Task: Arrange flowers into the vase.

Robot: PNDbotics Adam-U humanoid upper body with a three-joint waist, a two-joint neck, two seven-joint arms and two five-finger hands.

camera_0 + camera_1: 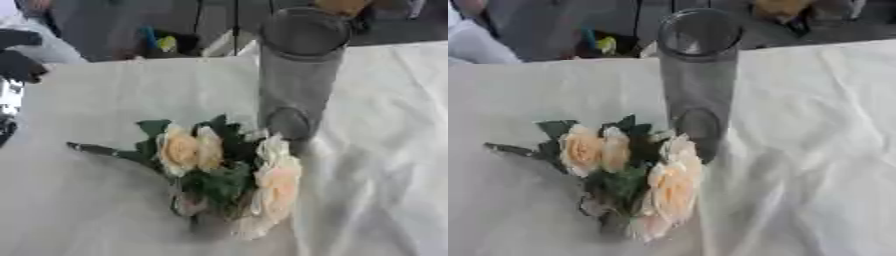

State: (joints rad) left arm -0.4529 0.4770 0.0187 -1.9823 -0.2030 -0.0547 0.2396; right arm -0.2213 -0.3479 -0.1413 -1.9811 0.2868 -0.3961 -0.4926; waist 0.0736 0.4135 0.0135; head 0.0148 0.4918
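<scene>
Left hand [17,66]: seen only in the left eye view, at the left edge of the frame, upper left. It appears as two black rounded masses, one above the other, cut off by the frame edge. Its pose cannot be made out. A further dark part of the left arm [5,131] sits lower on the same edge, about mid-height. All of these parts lie well apart from the centre of the frame.

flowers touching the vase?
Cannot tell. In the right eye view the flowers overlap the vase base; neither contact nor a gap shows plainly.
</scene>
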